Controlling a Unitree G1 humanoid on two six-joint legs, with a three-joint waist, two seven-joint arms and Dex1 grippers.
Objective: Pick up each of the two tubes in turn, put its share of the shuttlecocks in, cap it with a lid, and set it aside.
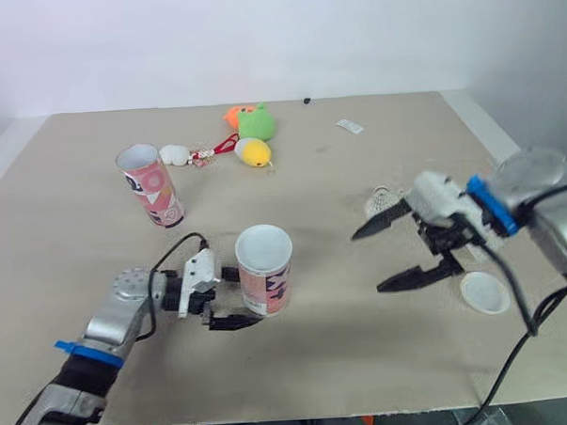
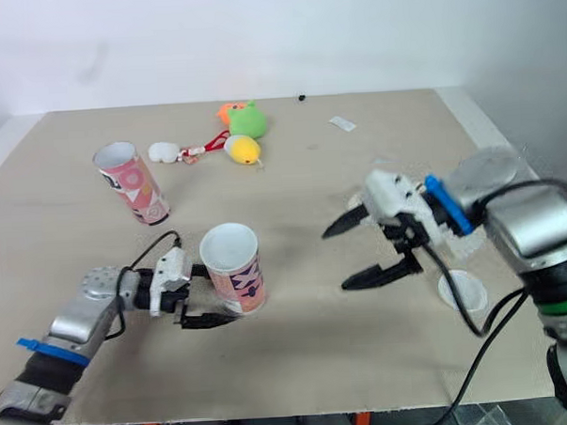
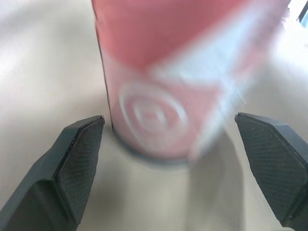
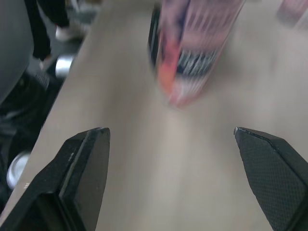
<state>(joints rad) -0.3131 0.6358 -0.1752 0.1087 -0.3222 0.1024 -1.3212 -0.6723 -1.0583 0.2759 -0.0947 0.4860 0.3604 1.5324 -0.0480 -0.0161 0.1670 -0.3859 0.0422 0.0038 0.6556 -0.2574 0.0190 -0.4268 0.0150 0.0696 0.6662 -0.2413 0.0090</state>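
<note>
Where the right hand (image 1: 368, 262) hovers, a shuttlecock (image 1: 384, 201) and lid (image 1: 484, 292) lie near.

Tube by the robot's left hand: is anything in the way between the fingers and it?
No, nothing visible is in the way. The left gripper is open, its fingers on either side of the near tube, with just bare table in the gaps.

Green plush (image 1: 257, 122), yellow plush (image 1: 254, 153), white plush (image 1: 174, 154) w/ red strap, white tag (image 1: 349, 126) nr far edge
</note>
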